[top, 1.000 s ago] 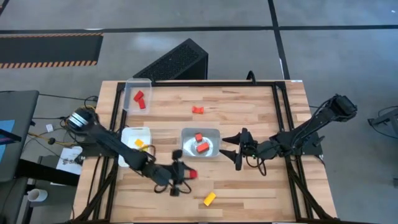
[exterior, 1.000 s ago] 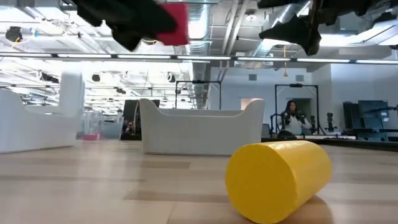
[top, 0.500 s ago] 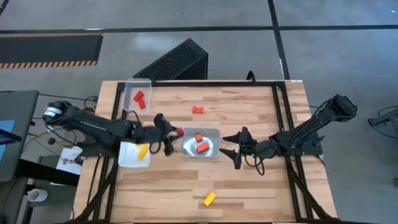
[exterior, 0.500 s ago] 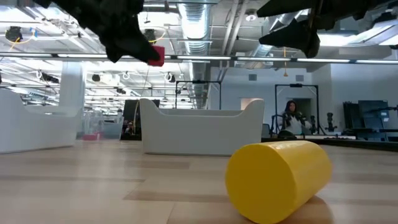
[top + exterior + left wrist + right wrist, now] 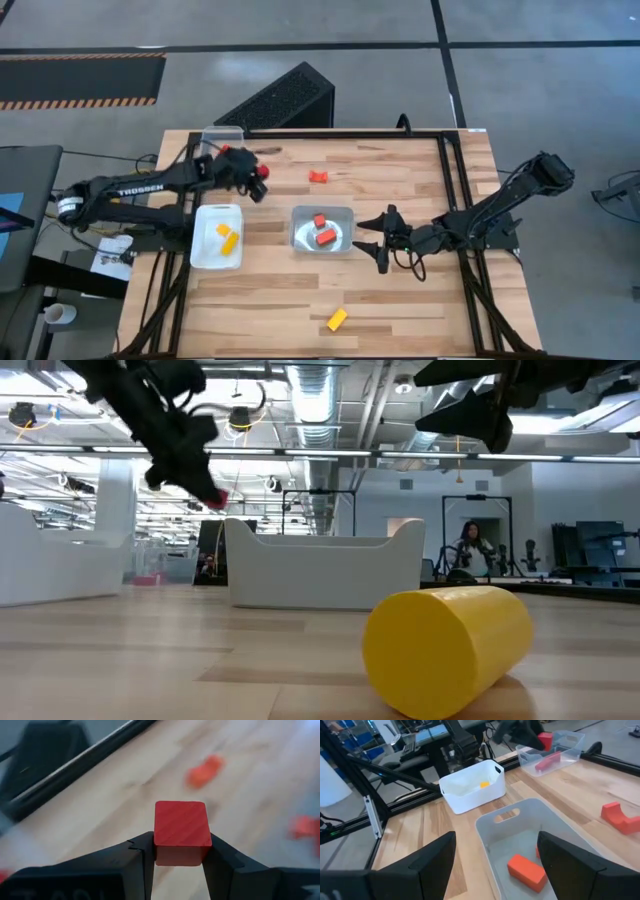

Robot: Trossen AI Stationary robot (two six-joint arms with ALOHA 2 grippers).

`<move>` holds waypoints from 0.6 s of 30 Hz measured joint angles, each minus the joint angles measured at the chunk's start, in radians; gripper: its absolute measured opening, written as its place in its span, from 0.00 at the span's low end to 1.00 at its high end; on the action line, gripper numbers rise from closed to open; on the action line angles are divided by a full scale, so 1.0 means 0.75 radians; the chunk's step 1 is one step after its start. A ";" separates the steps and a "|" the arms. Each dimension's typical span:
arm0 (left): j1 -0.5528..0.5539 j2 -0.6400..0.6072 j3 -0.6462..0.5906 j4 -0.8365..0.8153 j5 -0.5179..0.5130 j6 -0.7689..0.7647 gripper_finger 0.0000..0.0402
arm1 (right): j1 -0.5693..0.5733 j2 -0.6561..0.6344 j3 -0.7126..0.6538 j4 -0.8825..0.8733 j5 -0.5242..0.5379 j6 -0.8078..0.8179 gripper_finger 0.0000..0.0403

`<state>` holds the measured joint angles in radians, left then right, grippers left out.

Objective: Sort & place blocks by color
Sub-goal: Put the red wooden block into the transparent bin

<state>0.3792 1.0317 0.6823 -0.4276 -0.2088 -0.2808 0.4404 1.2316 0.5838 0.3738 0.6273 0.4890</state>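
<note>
Clenched on a red cube, my left gripper hangs above the far left part of the table, right at the near edge of the clear tray in that corner. The cube sits squarely between my 2 dark fingers, its top face showing above them. From table height that same gripper shows high up with a bit of red at its tip. The clear tray holds at least 1 red piece; my arm covers most of it from above.

Nearer the front edge on the left stands a white tray with 2 yellow blocks in it.

Out on the bare wood, toward the far side and near the middle, lies a red arch-shaped block, on its own.

At the centre is a grey tray holding 2 blocks, a small red one and a larger orange one.

Near the front edge, a little right of the grey tray's line, a yellow cylinder lies on its side, well apart from every tray; it fills much of the table-level picture.

My right gripper waits just beside the grey tray's right side, its jaws spread wide and holding nothing, pointing at the tray.

Beyond the table a person sits in the room.
</note>
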 joint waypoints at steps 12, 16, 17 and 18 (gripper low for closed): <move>0.623 0.086 0.001 -0.163 0.029 0.140 0.23 | -0.021 0.000 0.000 -0.073 -0.053 0.001 0.75; 0.728 0.158 0.001 -0.155 0.081 0.139 0.23 | -0.032 0.000 0.000 -0.071 -0.104 0.011 0.75; 0.742 0.170 0.001 -0.157 0.108 0.142 0.23 | -0.032 0.000 0.000 -0.071 -0.111 0.011 0.75; 0.752 0.176 0.000 -0.159 0.130 0.155 0.24 | -0.030 0.000 0.000 -0.070 -0.113 0.012 0.75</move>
<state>0.9431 1.1640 0.6823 -0.5470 -0.1110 -0.1648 0.4179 1.2316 0.5838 0.3212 0.5423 0.4982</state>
